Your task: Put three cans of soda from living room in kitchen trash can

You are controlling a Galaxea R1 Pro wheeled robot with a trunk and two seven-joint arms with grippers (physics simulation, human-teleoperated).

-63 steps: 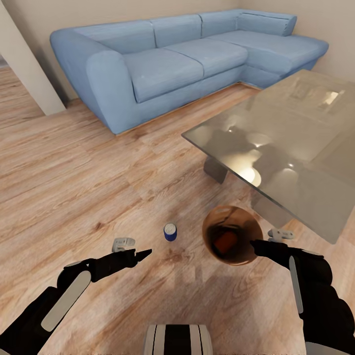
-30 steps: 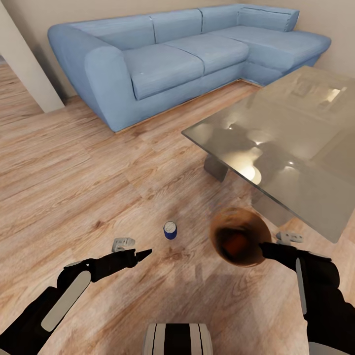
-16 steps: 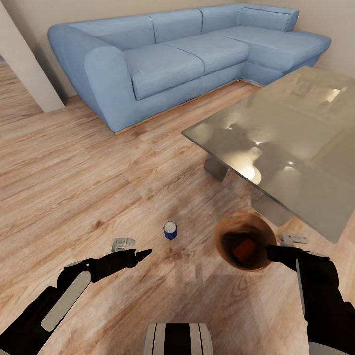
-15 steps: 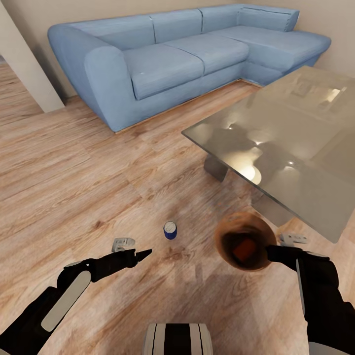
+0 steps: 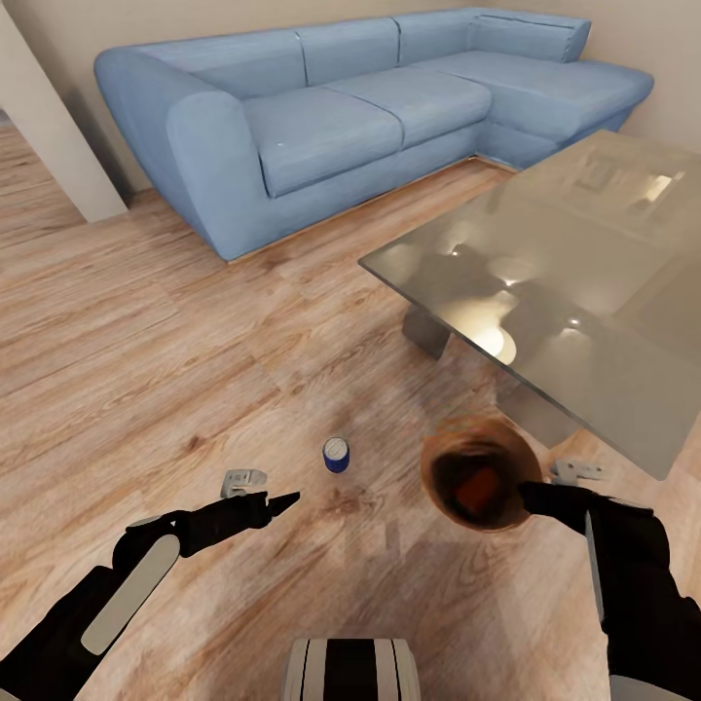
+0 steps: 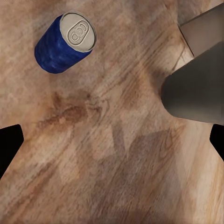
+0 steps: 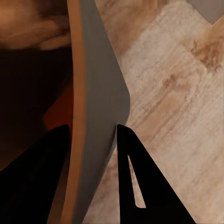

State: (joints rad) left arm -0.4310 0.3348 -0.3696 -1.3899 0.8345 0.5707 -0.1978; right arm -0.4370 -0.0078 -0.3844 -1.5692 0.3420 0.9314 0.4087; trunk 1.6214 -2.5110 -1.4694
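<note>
The right arm's lower part runs off the bottom edge of the head view, and the fingertips of the right gripper [image 5: 531,493] sit at the near rim of the trash can [image 5: 440,450]. In the right wrist view the two dark fingers [image 7: 140,186] straddle the bin's grey wall [image 7: 100,102], one inside and one outside, pinching the rim. The bin hangs tilted with its mouth toward the camera, so its outer wall is mostly hidden. Deep in its glossy brown interior lies an orange soda can [image 5: 477,484]; shadow blurs it, and whether a second one lies with it cannot be made out.

The dark blue soda can [image 5: 336,455] stands upright on the wood floor [image 5: 146,389], between the two arms and apart from both. In the left wrist view this can [image 6: 65,43] shows its silver top and pull tab. The left gripper [image 5: 277,502] hovers above the floor short of the can, holding nothing; only dark corners of its fingers show at the wrist view's sides, spread wide.

The glass-topped low table [image 5: 584,292] is cut off at the right, and the blue corner sofa [image 5: 341,117] stands behind.
</note>
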